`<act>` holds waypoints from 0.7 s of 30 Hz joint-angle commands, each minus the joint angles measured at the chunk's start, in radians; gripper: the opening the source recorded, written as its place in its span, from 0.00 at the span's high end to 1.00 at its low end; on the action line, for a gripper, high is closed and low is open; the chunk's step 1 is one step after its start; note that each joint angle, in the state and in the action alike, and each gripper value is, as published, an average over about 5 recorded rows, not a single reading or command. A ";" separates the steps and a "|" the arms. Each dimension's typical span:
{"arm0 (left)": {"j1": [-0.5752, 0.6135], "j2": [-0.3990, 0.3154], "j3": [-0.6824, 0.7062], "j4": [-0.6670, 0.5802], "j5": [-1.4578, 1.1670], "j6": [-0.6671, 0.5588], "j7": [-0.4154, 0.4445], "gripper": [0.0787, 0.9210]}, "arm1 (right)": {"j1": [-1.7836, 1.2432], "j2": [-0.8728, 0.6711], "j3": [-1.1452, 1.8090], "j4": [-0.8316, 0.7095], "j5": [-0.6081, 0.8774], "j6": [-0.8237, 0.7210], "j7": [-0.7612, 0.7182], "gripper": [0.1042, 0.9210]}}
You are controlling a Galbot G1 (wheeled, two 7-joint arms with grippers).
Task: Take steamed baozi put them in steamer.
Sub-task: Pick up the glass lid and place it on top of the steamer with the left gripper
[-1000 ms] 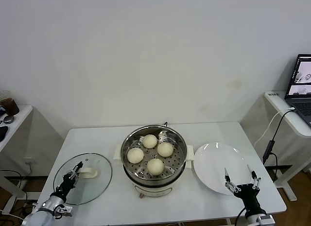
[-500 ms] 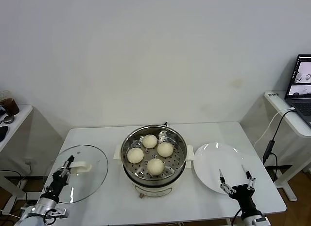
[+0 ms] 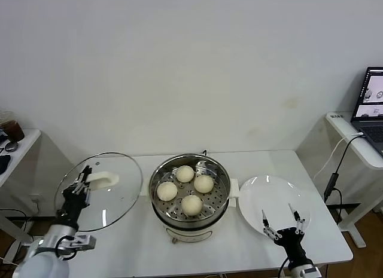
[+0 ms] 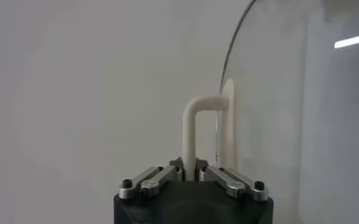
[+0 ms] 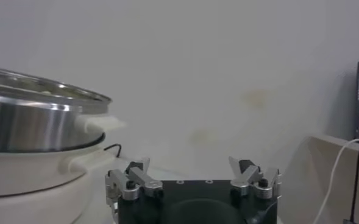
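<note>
Four steamed baozi (image 3: 185,189) sit inside the steamer (image 3: 190,195) in the head view; the right gripper (image 3: 283,225) hangs spread over the plate (image 3: 270,204). Left wrist view: the left gripper (image 4: 191,176) clamps the glass lid (image 4: 277,109) by its handle (image 4: 194,125).

Four pale round buns (image 3: 190,189) sit apart in a ring inside the steamer (image 3: 190,198). The shiny steel basket stands uncovered on its white base.

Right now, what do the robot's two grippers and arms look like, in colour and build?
The left gripper and the right gripper share one build: a black block body carrying silver metal linkage bars fastened with dark screws, ending in slim jaws. In the head view, the left arm's wrist is white and grey, and the right wrist is black with a pale segment below.
</note>
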 commanded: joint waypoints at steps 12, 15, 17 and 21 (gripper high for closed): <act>-0.506 -0.140 0.665 0.005 0.298 0.382 0.295 0.89 | 0.056 0.040 -0.032 -0.100 -0.155 0.033 0.048 0.12; -0.529 -0.178 0.700 0.025 0.394 0.384 0.342 0.89 | 0.064 0.052 -0.034 -0.107 -0.195 0.044 0.055 0.12; -0.539 -0.203 0.714 0.043 0.432 0.385 0.364 0.89 | 0.067 0.061 -0.036 -0.108 -0.213 0.049 0.059 0.12; -0.561 -0.268 0.742 0.086 0.480 0.388 0.379 0.89 | 0.068 0.063 -0.037 -0.113 -0.212 0.052 0.063 0.12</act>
